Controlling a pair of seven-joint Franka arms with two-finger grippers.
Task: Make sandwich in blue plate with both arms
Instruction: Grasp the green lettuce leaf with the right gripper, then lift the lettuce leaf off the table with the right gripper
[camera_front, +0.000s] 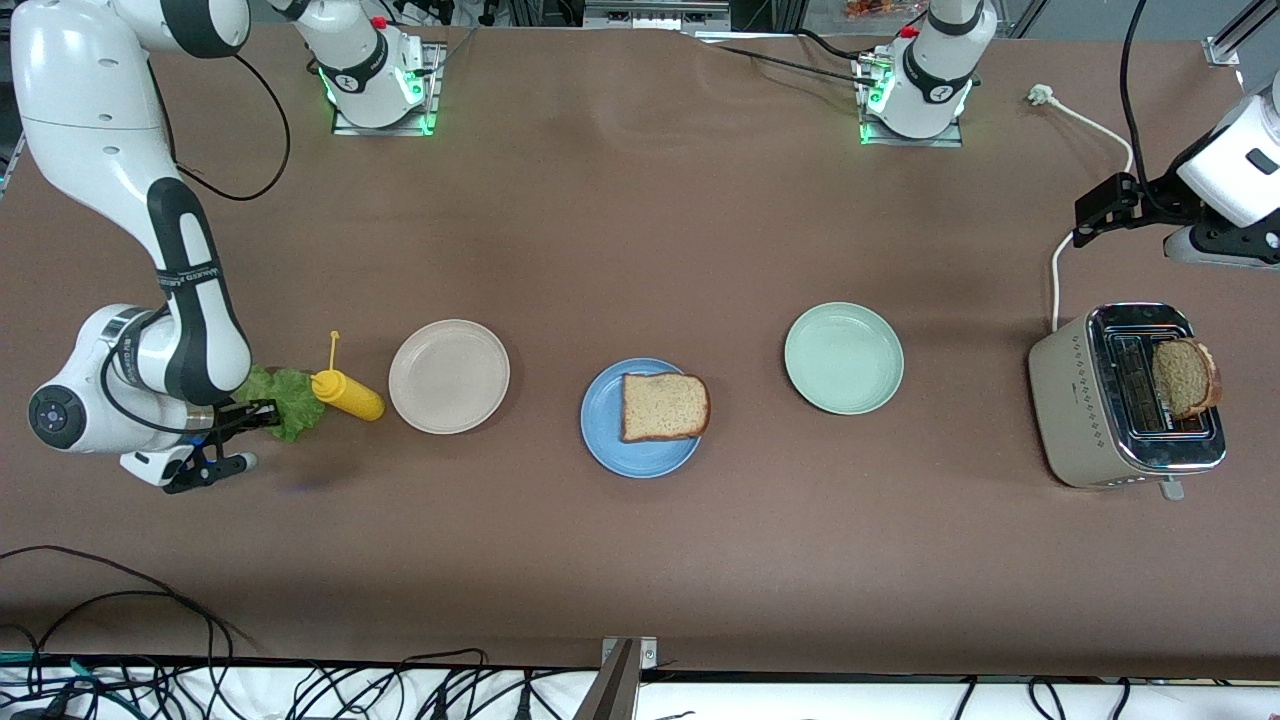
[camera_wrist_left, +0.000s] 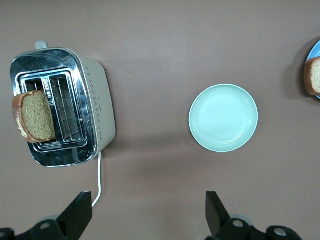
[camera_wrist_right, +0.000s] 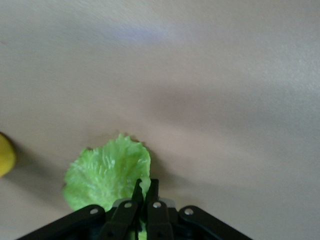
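The blue plate lies mid-table with one brown bread slice on it. A second slice stands in the toaster at the left arm's end, and also shows in the left wrist view. My right gripper is low at the right arm's end and shut on the edge of the green lettuce leaf. The right wrist view shows the leaf pinched between the closed fingers of that gripper. My left gripper is open and empty, high up beside the toaster.
A yellow squeeze bottle lies beside the lettuce, with a beige plate between it and the blue plate. A pale green plate sits between the blue plate and the toaster. The toaster's white cord runs toward the left arm's base.
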